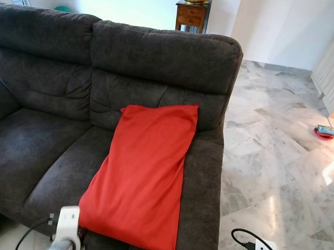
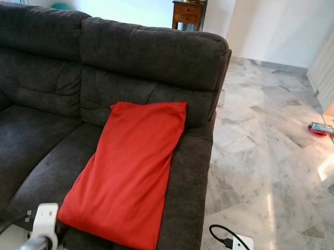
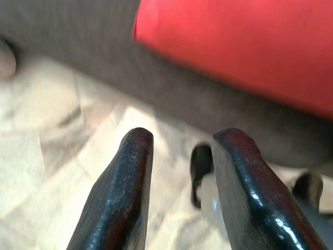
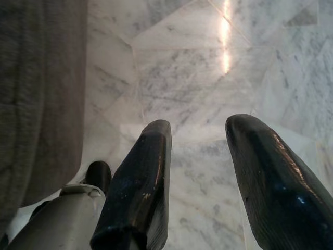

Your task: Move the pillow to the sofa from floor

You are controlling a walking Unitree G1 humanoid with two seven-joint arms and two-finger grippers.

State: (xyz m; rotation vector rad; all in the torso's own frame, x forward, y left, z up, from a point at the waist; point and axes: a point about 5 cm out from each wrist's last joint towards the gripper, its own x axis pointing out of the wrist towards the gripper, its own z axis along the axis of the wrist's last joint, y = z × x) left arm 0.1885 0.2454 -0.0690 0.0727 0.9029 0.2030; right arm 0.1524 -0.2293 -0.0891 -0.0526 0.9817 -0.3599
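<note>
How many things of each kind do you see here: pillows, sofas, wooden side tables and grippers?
Pillows: 1, the red pillow
Sofas: 1, the dark grey sofa
Wooden side tables: 1, the side table
Grippers: 2, the left gripper and the right gripper
Total: 5

Each wrist ends in a white housing on a silver arm (a black cable loops off both), and each carries two long, glossy black fingers [image 3: 125,192] with rounded tips.
</note>
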